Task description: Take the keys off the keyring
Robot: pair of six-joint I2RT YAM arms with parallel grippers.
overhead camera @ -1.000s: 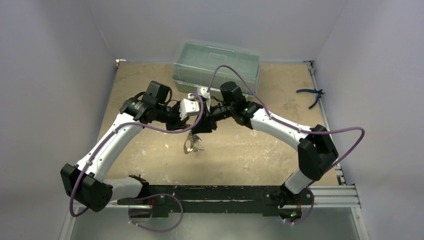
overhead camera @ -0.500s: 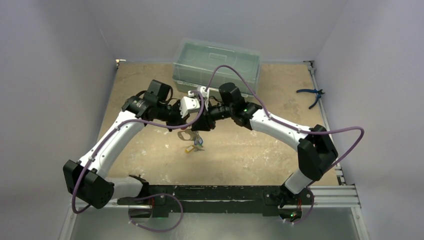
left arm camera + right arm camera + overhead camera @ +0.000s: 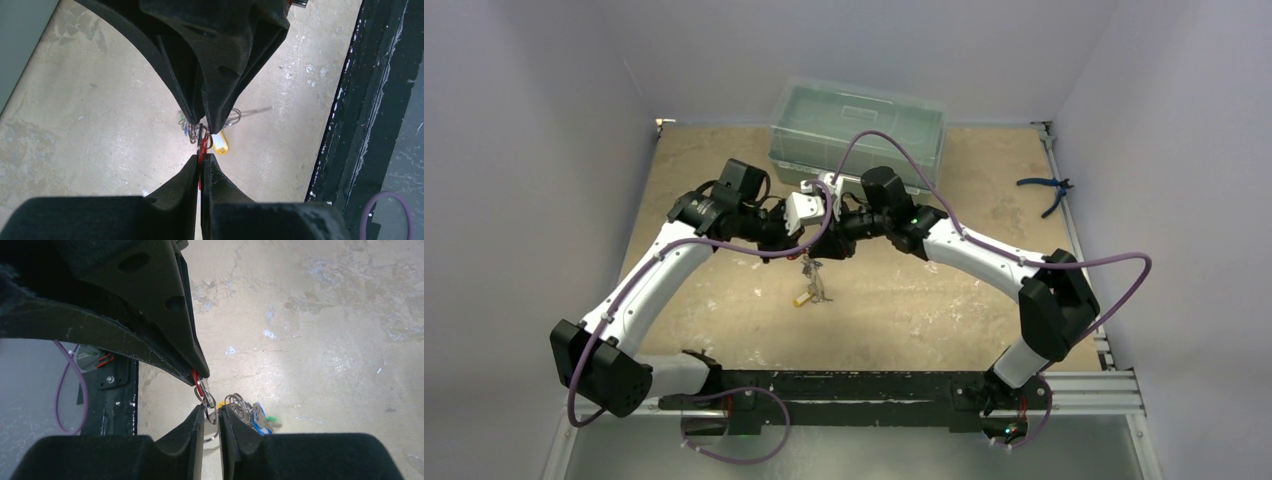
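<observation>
The bunch of keys [image 3: 813, 283] hangs between my two grippers above the middle of the table. My left gripper [image 3: 201, 159] is shut on a red tag [image 3: 202, 147] of the bunch. My right gripper [image 3: 211, 412] is closing on a thin wire keyring [image 3: 204, 392] just below the left one's tips. A yellow tag [image 3: 219, 143], a blue key [image 3: 258, 423] and a green one [image 3: 271, 418] dangle below. In the top view the left gripper [image 3: 802, 247] and the right gripper [image 3: 822, 251] meet tip to tip. I cannot make out the whitish strap loop.
A clear plastic box with a greenish lid [image 3: 859, 130] stands at the back, just behind the grippers. Blue-handled pliers [image 3: 1046, 190] lie at the far right edge. A black rail [image 3: 360, 115] runs along the table's near edge.
My right gripper has shifted slightly away from me. The bunch, which hung spread out with a loop showing, now hangs in a narrow line below the grippers.
</observation>
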